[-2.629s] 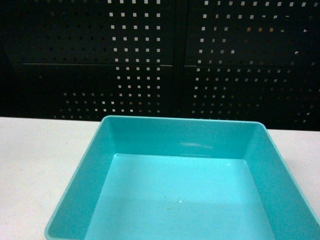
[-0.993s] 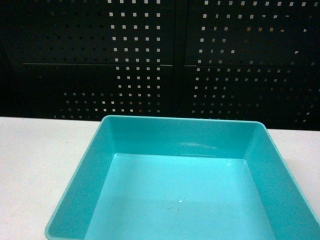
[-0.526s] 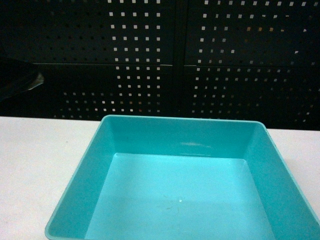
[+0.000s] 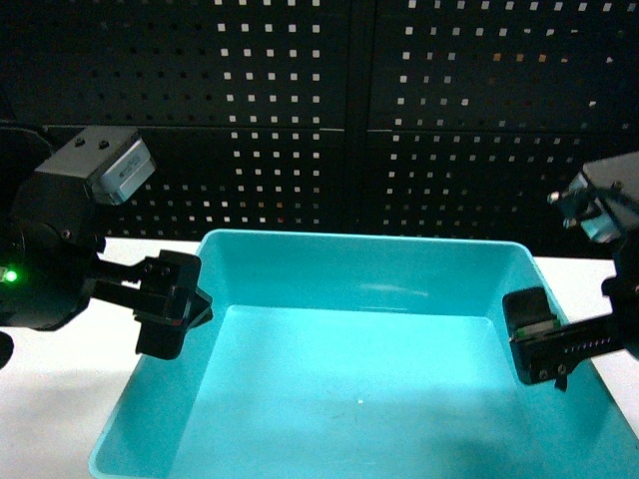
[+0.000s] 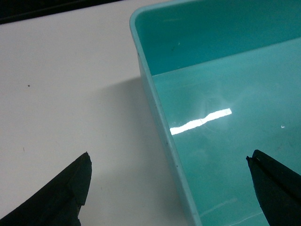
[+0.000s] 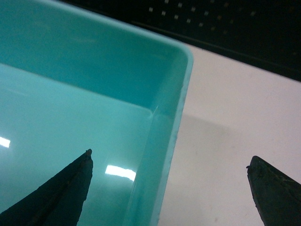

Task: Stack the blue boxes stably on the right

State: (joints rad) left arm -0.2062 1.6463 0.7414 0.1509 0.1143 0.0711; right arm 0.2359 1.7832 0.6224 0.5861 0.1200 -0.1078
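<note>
Two robot hands straddle the side walls of one turquoise tub on a white table.

A black pegboard wall (image 4: 349,110) fills the background behind the white table (image 4: 60,419). The turquoise tub (image 4: 359,269), empty and smooth-walled, sits at the table's near edge, roughly central. The left hand (image 5: 169,188) hangs spread wide over the tub's left rim, one finger outside, one inside. The right hand (image 6: 169,188) is likewise spread wide across the right rim. Neither grips anything. No second tub or stack is visible, so stacking seems not yet begun.
</note>
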